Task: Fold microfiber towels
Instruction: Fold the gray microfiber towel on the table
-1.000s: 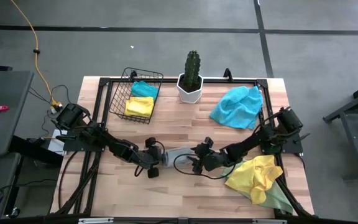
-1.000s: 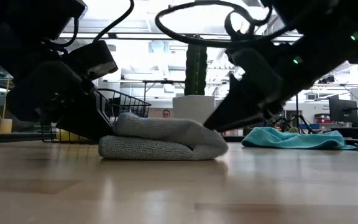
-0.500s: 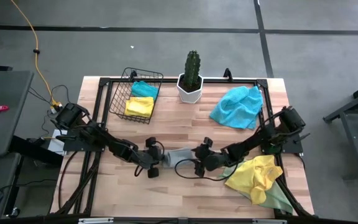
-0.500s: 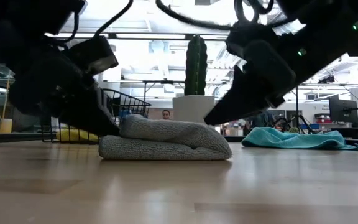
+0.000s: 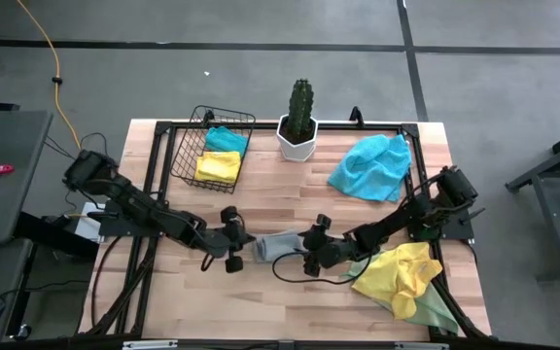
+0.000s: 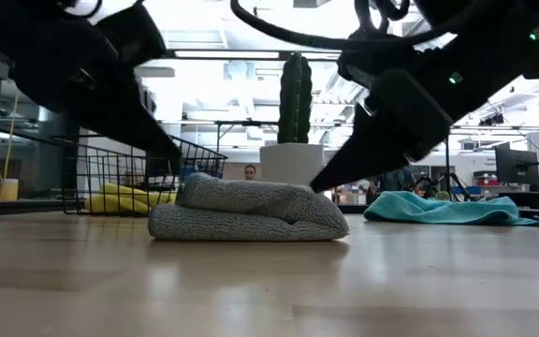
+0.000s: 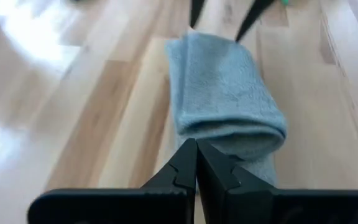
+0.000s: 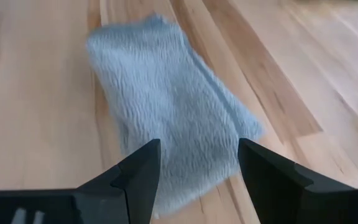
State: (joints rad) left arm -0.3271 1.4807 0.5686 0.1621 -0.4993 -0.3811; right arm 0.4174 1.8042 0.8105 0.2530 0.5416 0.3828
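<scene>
- Writing: none legible on any towel, pot or arm.
- Towels on the bare table (image 5: 290,180): three heaps. Folded grey towel (image 5: 278,244) near the middle, toward the front edge, two layers thick in the low view (image 6: 246,212); loose turquoise towel (image 5: 369,166) toward the back right corner; crumpled yellow towel (image 5: 401,272) over a pale green towel (image 5: 438,311) at the front right corner.
- Towels in the wire basket (image 5: 212,146) at the back left corner: two, a folded turquoise one (image 5: 227,138) behind a folded yellow one (image 5: 218,166).
- Potted cactus (image 5: 299,122): one, at the middle of the back edge.
- Left gripper (image 5: 238,245): clenched tight, nothing between the fingers, tips meeting just at the folded end of the grey towel in the left wrist view (image 7: 196,163); arm stretched low from the left edge toward the table's middle.
- Right gripper (image 5: 303,245): fingers about half open, grasping nothing, straddling the other end of the grey towel in the right wrist view (image 8: 194,168); arm reaching low from the right edge toward the middle, tips angled down at the towel in the low view (image 6: 330,178).
- Person: one, far behind the table in the low view (image 6: 250,172).
</scene>
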